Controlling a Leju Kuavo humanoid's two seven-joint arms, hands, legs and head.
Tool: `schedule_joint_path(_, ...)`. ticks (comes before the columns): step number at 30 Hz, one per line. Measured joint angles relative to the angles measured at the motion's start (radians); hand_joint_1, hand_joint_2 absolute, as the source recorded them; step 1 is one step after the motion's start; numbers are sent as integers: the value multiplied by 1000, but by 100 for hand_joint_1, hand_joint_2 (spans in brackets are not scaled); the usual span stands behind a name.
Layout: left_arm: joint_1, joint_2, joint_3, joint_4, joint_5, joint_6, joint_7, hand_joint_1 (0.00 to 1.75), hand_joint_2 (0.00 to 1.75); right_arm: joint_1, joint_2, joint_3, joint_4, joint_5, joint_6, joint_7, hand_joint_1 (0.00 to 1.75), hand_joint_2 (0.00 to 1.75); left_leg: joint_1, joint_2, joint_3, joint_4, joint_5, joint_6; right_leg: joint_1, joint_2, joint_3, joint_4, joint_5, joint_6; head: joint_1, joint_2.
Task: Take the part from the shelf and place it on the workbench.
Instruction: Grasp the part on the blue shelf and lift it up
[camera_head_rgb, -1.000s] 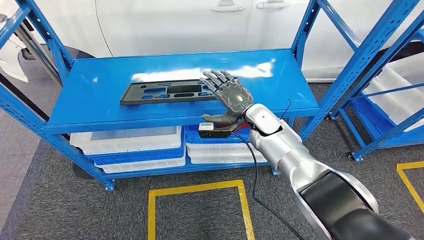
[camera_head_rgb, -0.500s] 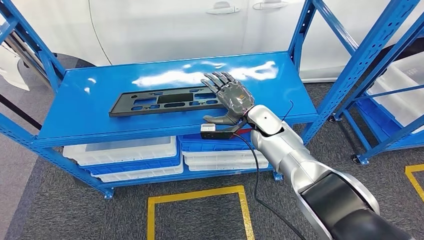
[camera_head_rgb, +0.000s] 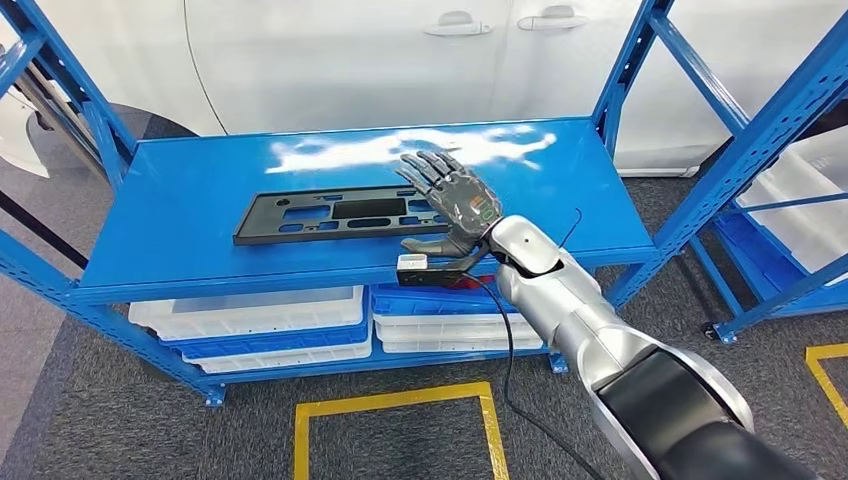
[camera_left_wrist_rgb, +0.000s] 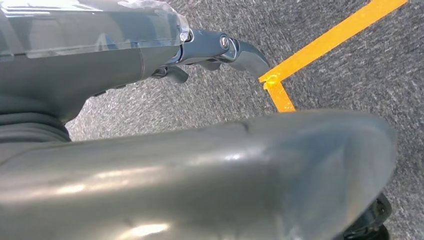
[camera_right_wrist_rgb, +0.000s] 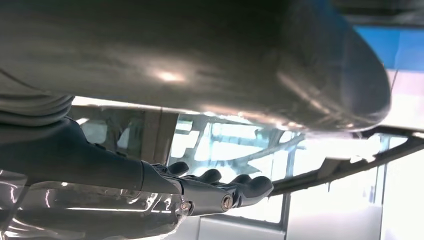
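Blue metal shelf (camera_head_rgb: 200, 215) carries the flat black slotted plastic panel (camera_head_rgb: 330, 213); right hand (camera_head_rgb: 452, 200) hovers with fingers (camera_head_rgb: 425, 170) spread over its end, poised to grasp.

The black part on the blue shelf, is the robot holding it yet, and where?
Not yet. The right hand hovers, fingers spread, over the right end of the black part; nothing is gripped.
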Motion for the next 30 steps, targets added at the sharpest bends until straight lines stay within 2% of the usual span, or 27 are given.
schedule_joint_path(1, 1, 0, 0, 0, 0, -1, 0, 0, 0, 9, 0, 0, 2, -7, 1, -7, 0, 0, 0, -1, 5, 1, -5, 0, -1, 0, -14, 4, 20, 0, 0, 0)
schedule_joint_path(2, 1, 0, 0, 0, 0, -1, -1, 0, 0, 16, 0, 0, 3, -14, 2, -15, 0, 0, 0, -3, 12, 3, -12, -2, -3, 0, -5, -35, 59, -1, 0, 0)
schedule_joint_path(3, 2, 0, 0, 0, 0, -2, -1, 0, 0, 22, 0, 0, 4, -19, 2, -22, 0, 0, 0, -4, 20, 5, -19, -4, -3, -1, 20, -104, 109, -3, 0, 0)
schedule_joint_path(4, 2, 0, 0, 0, 0, -3, -1, 0, 0, 26, 0, 0, 4, -22, 3, -27, 0, 0, -2, -5, 27, 8, -27, -8, -3, -2, 50, -175, 146, -7, 0, 0)
schedule_joint_path(5, 2, 0, 0, 0, 0, -3, -1, 0, 0, 30, 1, 0, 5, -22, 3, -31, 0, 0, -3, -5, 31, 11, -34, -13, -1, -3, 74, -232, 169, -11, 0, 0)
schedule_joint_path(6, 1, 0, 0, 1, 0, -4, -1, 0, 0, 37, 3, 1, 7, -19, 4, -33, 0, 0, -5, -5, 32, 13, -39, -18, 1, -3, 88, -266, 176, -16, 0, 0)
schedule_joint_path(9, 0, 0, 0, 1, 0, -4, -1, 0, 0, 62, 8, 8, 13, -11, 6, -35, 0, 0, -5, -3, 35, 12, -50, -34, 3, -2, 96, -283, 166, -31, 0, 0)
schedule_joint_path(11, 0, 0, 0, 1, 0, -4, 0, 0, 0, 73, 14, 15, 17, -12, 9, -34, 0, 0, -3, -1, 20, 51, -74, -46, -1, -1, 105, -288, 162, -43, 0, 0)
schedule_joint_path(12, 0, 0, 0, 1, 1, -4, -1, 0, 0, 78, 18, 20, 19, -12, 11, -33, 0, 0, -1, 0, -5, 103, -98, -52, -3, -1, 110, -290, 159, -48, 0, 0)
schedule_joint_path(14, 1, 0, 1, 1, 3, -4, -2, 0, 0, 92, 25, 35, 25, -10, 16, -30, 0, 0, 1, 1, -84, 247, -150, -59, -2, -2, 119, -290, 150, -53, 0, 0)
schedule_joint_path(15, 2, 0, 1, 1, 4, -4, -2, 0, 0, 101, 28, 43, 28, -7, 18, -27, 0, 0, 2, 1, -119, 300, -160, -61, -1, -2, 123, -290, 146, -53, 0, 0)
schedule_joint_path(16, 3, 0, 1, 1, 4, -4, -3, 0, 0, 109, 30, 50, 31, -4, 18, -25, 0, 0, 3, 1, -138, 317, -148, -62, -1, -1, 129, -289, 141, -53, 0, 0)
schedule_joint_path(17, 4, 1, 2, 1, 4, -4, -4, 0, 0, 114, 32, 57, 35, -3, 18, -24, 0, 0, 3, 1, -134, 288, -114, -60, -1, -1, 137, -289, 135, -52, 0, 0)
schedule_joint_path(19, 5, 1, 2, 1, 5, -3, -5, 0, 0, 117, 37, 67, 39, -3, 17, -24, 0, 0, 2, 1, -81, 148, -24, -53, 0, 1, 155, -289, 123, -48, 0, 0)
schedule_joint_path(20, 4, 1, 2, 1, 5, -3, -5, 0, 0, 116, 40, 71, 41, -4, 17, -24, 0, 0, 0, 1, -51, 81, 5, -48, 1, 2, 161, -288, 117, -44, 0, 0)
schedule_joint_path(21, 3, 1, 3, 1, 6, -3, -6, 0, 0, 115, 43, 74, 42, -4, 17, -24, 0, 0, -2, 1, -32, 39, 17, -43, 3, 3, 164, -288, 113, -40, 0, 0)
schedule_joint_path(24, 4, 1, 3, 1, 7, -3, -7, 0, 0, 111, 47, 82, 44, -6, 17, -24, 0, 0, -4, 0, -20, 14, 8, -27, 4, 3, 167, -290, 105, -24, 0, 0)
schedule_joint_path(26, 6, 1, 3, 1, 7, -3, -7, 0, 0, 105, 50, 85, 43, -7, 16, -24, 0, 0, 1, 0, -11, 6, 7, -16, 3, 1, 156, -261, 86, -13, 0, 0)
schedule_joint_path(27, 6, 1, 3, 1, 7, -3, -7, 0, 0, 101, 52, 86, 43, -8, 17, -24, 0, 0, 3, 1, -7, 3, 6, -11, 3, 0, 134, -218, 64, -9, 0, 0)
schedule_joint_path(29, 6, 1, 3, 1, 7, -4, -7, 0, 0, 97, 53, 87, 44, -14, 17, -24, 0, 0, 2, 1, -3, 2, 0, -4, 1, 0, 57, -80, 11, -3, 0, 0)
schedule_joint_path(30, 7, 1, 3, 1, 7, -4, -7, 0, 0, 97, 53, 87, 44, -17, 17, -24, 0, 0, 2, 1, 0, 3, -4, -3, 0, 0, 18, -20, -3, -1, 0, 0)
